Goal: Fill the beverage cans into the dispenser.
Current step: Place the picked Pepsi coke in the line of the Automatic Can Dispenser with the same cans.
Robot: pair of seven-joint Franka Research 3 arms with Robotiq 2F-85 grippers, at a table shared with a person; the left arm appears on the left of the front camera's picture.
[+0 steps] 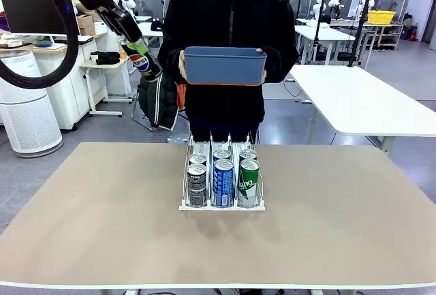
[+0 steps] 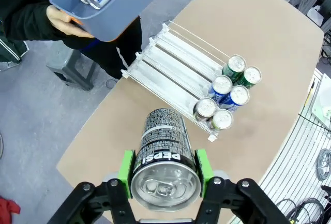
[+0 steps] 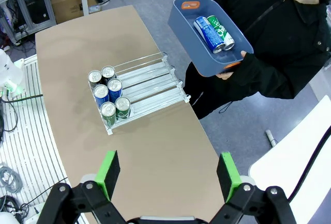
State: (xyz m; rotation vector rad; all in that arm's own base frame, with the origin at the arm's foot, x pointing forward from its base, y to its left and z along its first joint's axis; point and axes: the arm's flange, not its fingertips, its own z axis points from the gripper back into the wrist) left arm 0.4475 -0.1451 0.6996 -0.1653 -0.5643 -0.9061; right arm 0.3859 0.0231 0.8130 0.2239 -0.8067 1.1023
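- Tan rectangular table [image 1: 102,227]: fills the near part of the scene; the can rack stands at its middle, toward the far edge.
- Person in a black jacket [image 1: 231,29]: stands at the far side, both hands holding a blue rectangular plastic bin [image 1: 225,67] at chest height.
- White three-lane wire-divided dispenser [image 1: 221,207]: six upright slim cans, two per lane, stand crowded at its near end against the low front lip.
- Left gripper [image 2: 164,168]: raised high at the far left, green pads clamped on the sides of a black slim can [image 2: 163,136]. The label reads "PEPSI" and the silver top faces the wrist camera.
- Right gripper [image 3: 168,175]: raised high at the right, jaws wide apart with nothing between them.
- Black lane cans [image 1: 197,184]: left lane; the print is too small to read.
- Blue lane cans [image 1: 223,182]: middle lane; the white lettering is unreadable.
- Green lane cans [image 1: 248,182]: right lane; the white lettering is unreadable.
- Blue loose can [image 3: 207,31] and green loose can [image 3: 221,31]: lie on their sides, touching, inside the bin.
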